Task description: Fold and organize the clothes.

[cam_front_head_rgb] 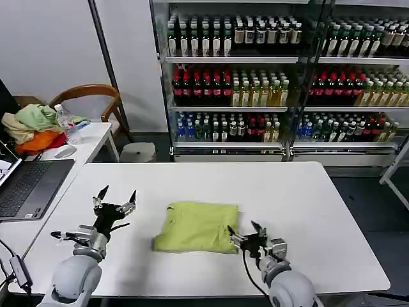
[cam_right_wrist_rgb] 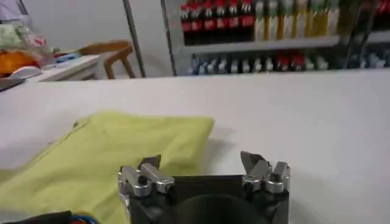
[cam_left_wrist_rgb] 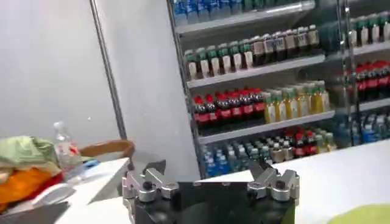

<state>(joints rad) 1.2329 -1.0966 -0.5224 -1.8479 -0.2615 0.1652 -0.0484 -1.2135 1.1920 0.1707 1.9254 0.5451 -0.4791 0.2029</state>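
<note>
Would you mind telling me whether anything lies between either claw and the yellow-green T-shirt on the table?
Nothing visible does. The left claw is open beside the folded T-shirt, with bare white table between them. The right claw is open at the shirt's near right corner.

left tool (cam_front_head_rgb: 115,199) raised, fingers spread; right tool (cam_front_head_rgb: 246,234) low, fingers apart
</note>
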